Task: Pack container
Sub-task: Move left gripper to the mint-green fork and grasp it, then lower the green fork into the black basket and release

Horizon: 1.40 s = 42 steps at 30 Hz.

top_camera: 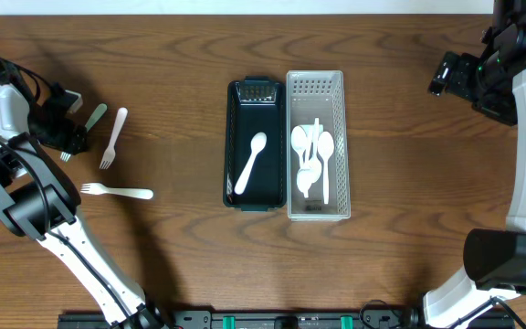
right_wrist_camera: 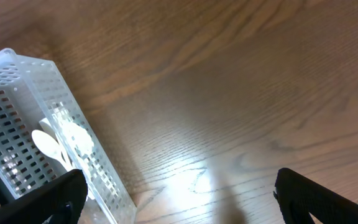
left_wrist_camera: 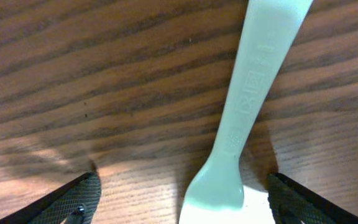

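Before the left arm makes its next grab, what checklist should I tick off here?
1. Left tool open: ok.
2. Green fork sits between its fingers: ok.
3. Fork lying flat, not yet gripped: ok.
4. Black container has room beside its spoon: ok.
5. Right tool open, clear of the container: ok.
6. Fingers' height above the table: just a few cm at most.

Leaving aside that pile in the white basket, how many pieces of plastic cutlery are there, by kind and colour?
White forks, on the bare wood: 2
Pale green fork, on the bare wood: 1
White spoon, in the black tray: 1
Total: 4
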Motion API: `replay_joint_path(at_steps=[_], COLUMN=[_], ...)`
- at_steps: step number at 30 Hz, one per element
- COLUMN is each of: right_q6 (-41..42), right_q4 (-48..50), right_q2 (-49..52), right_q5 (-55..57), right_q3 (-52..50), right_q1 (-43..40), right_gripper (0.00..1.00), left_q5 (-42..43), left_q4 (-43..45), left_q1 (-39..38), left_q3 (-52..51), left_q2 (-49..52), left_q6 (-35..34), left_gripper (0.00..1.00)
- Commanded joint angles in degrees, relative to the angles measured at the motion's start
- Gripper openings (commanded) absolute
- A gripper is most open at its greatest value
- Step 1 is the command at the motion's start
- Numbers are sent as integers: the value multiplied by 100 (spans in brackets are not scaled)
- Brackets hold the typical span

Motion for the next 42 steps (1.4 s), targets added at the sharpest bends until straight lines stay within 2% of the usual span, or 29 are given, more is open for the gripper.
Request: replay_joint_path(at_steps=[1,15,23,30,31,38,42], right_q6=[136,131,131,109,107,-177,-315], right_q4=[-17,-17,-15,31,31,50,184], right_q2=[-11,-11,-11,-11,-11,-11,-11], right_q5=[22,24,26,66,72,68,70], right_q3=[-13,-13,-13,-13,-13,-13,-13], right_q1=[-11,-11,-11,-11,-11,-11,-11], right_gripper=[99,99,99,99,99,99,99], left_q5=[-59,260,505,498,501,498,494], left_q4=[-37,-181,-177,-166,-168,-525,-999], left_q1=[63,52,-9,-256,-302,-955,-1727], left_q3=[-81,-116,-114,-109,-105,-37,-37], left_q2=[61,61,61,-39,-96,-1233,-2264], left_q6=[90,17,-334,-1204,-1351,-2396,-2820], left_gripper=[82,41,29,19,15,9,9])
